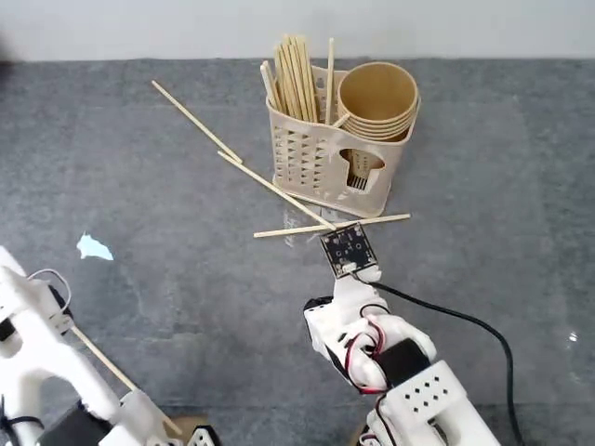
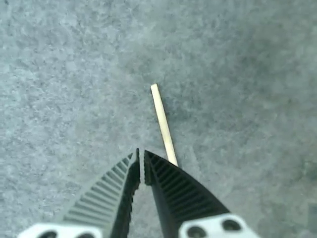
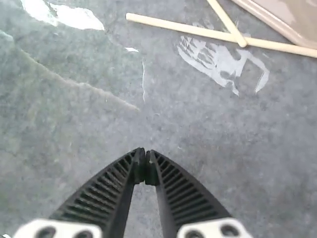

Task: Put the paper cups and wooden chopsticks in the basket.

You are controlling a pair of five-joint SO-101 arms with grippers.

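Table (image 2: 59, 59): chopstick (image 2: 163, 124) beside left claw (image 2: 141, 163) (closed).

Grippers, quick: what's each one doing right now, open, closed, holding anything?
Left gripper: closed, nothing between its jaws; a chopstick lies just beside its tip.
Right gripper: closed, empty.

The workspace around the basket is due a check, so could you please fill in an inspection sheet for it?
Surface: grey mat, with shiny patches.
Job's things: basket holds stacked paper cups and a chopstick bundle; three loose chopsticks lie near it, a fourth chopstick lies beside the left gripper.
Clutter: pale blue scrap.
Grippers: left gripper shut, empty; right gripper shut, empty, over the mat.
Cables: black cable trails across the mat.
Surroundings: pale wall.
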